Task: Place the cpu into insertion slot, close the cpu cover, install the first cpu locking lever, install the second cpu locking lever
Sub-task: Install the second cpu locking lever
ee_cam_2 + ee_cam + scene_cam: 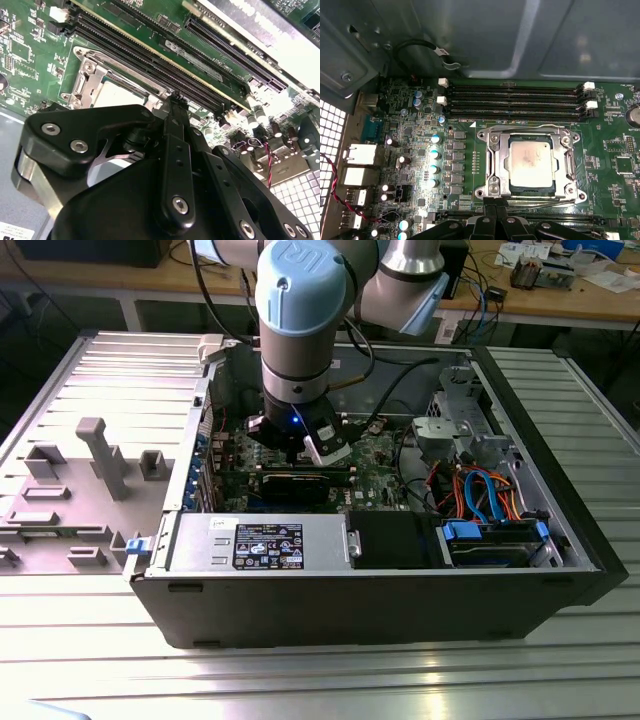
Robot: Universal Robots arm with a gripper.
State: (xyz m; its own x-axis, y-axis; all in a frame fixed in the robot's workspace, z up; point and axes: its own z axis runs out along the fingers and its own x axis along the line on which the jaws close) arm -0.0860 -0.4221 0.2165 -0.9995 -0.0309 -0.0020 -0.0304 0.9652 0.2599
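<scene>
The cpu [531, 163], silvery with a pale top, lies flat in the insertion slot [530, 189] of the green motherboard [610, 150]. The cpu cover [495, 165], a dull metal frame, lies down around it, with the chip showing through its window. Thin wire levers [530, 126] run along two sides of the cover. My black gripper [496, 202] hovers at the socket's edge beside one wire lever [550, 204], fingers shut together with nothing seen between them. In the second wrist view the gripper [175, 97] points at the edge of the socket frame. The exterior view has the gripper [300, 448] low inside the computer case.
Long black memory slots [515, 100] lie just beyond the socket, and a row of capacitors [435, 160] beside it. A long black card [300, 483], the power supply [260, 540], a drive bay [495, 540] and loose cables [480, 490] crowd the case. A grey fixture plate [90, 470] lies at the exterior view's left.
</scene>
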